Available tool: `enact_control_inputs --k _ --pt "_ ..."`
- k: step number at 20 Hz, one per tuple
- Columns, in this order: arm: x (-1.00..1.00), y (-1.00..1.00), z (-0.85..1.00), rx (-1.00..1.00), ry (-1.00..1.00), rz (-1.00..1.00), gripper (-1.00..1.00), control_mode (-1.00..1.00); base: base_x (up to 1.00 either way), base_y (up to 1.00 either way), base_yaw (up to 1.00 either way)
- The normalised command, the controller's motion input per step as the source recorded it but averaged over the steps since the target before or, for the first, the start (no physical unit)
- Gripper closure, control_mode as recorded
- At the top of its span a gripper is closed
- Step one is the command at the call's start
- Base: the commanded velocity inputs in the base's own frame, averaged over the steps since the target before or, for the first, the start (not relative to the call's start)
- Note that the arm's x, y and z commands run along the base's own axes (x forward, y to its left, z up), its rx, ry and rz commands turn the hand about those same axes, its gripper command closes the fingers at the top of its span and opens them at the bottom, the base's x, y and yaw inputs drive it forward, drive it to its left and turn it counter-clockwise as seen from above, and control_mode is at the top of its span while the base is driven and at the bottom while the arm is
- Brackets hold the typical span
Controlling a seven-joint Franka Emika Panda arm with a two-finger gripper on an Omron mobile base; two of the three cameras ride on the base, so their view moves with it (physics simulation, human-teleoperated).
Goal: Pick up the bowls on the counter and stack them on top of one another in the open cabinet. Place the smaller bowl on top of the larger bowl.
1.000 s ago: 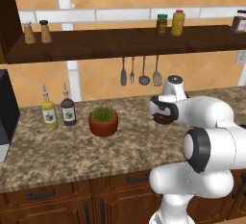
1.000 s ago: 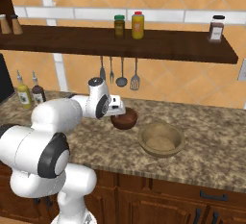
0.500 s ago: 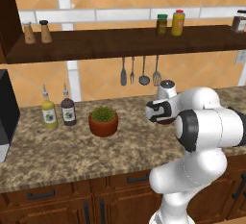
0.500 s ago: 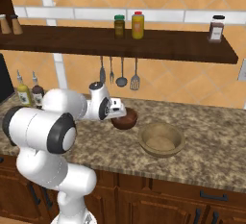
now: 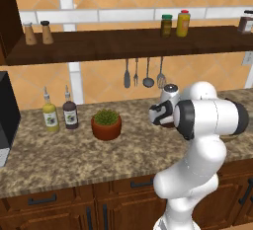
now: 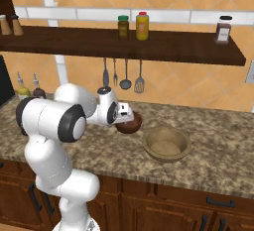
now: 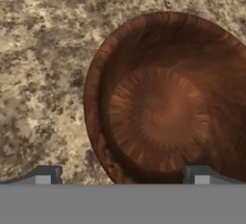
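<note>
The smaller bowl (image 7: 163, 103), dark reddish-brown, stands upright on the granite counter (image 7: 43, 50) and is seen from above in the hand view. My gripper (image 7: 122, 176) hangs open just over its near rim, with one fingertip (image 7: 44, 175) outside the rim and the other inside it. From the right base view, the gripper (image 6: 125, 117) sits at the smaller bowl (image 6: 131, 124). The larger bowl (image 6: 166, 144), tan outside, rests to its right. Above runs the open cabinet (image 6: 163, 46), a long dark shelf (image 5: 108, 44).
A terracotta plant pot (image 5: 106, 124) and two bottles (image 5: 59, 115) stand left on the counter (image 5: 74, 155). Utensils (image 5: 147, 73) hang on the wall behind the hand. Jars (image 6: 134, 26) and shakers (image 5: 37, 32) stand on the shelf. My elbow (image 5: 212, 118) bulks over the counter's right.
The hand has dropped slightly toward the smaller bowl while the elbow swung round. Both bowls have stayed where they were.
</note>
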Motion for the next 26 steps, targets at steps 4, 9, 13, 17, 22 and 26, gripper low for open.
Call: enact_control_inputs --k 4,9,13,17,22,26 --pt "0.25 -0.05 -0.15 0.0 0.0 0.0 -1.0 -1.0 0.0 0.0 0.0" --pt "0.06 0.0 -0.11 -0.02 0.0 0.0 1.0 -1.0 0.0 0.0 0.0" --pt "0.0 0.0 0.0 0.0 0.0 0.0 1.0 -1.0 0.0 0.0 0.0" --pt "-0.01 0.0 0.09 0.0 -0.09 0.0 1.0 -1.0 0.0 0.0 0.0" --pt "-0.4 0.0 0.89 -0.01 -0.45 0.0 1.0 -1.0 0.0 0.0 0.0" --pt "-0.48 -0.01 0.99 -0.07 -0.28 -0.02 1.0 -1.0 0.0 0.0 0.0"
